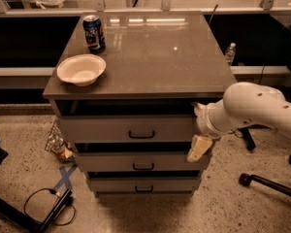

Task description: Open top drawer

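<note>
The top drawer (102,129) is the tallest grey front, just under the cabinet top, with a small black bar handle (141,135) at its centre. A dark gap shows above its front. My gripper (198,127) is at the right end of this drawer front, to the right of the handle. It is open, with one cream fingertip (198,107) near the drawer's upper edge and the other fingertip (199,148) below its lower edge. My white arm (252,108) comes in from the right.
Two narrower drawers (143,164) sit below. On the cabinet top (160,57) stand a blue can (94,33) and a white bowl (81,69). A crumpled bottle (58,144) and cables (48,205) lie on the floor at the left. A chair base (266,181) is at the right.
</note>
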Controlling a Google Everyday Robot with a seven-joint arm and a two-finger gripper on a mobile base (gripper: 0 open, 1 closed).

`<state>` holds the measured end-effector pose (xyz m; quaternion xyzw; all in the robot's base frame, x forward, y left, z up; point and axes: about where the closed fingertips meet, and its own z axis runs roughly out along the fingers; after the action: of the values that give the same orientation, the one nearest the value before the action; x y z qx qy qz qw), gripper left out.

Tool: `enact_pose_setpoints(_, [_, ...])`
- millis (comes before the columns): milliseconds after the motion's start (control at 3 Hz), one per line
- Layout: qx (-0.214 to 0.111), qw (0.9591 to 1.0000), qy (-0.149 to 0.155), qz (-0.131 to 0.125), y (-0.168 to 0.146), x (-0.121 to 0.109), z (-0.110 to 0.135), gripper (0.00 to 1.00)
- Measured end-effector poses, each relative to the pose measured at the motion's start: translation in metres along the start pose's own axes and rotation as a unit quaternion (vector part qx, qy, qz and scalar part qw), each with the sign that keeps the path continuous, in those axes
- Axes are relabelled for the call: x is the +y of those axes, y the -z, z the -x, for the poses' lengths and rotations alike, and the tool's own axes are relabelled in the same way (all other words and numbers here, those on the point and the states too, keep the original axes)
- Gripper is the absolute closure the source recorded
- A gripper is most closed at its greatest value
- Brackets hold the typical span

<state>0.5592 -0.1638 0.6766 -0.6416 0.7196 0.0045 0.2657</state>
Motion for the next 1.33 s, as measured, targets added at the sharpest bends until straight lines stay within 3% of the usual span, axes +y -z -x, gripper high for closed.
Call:
enact_pose_setpoints(667, [0.015,0.9996,0.001,0.023,-0.04,0.004,-0.006,0.42])
enact_pose_setpoints(1333, [0.022,0.9996,-0.002,0.019,-0.033,0.006,-0.008,0.88])
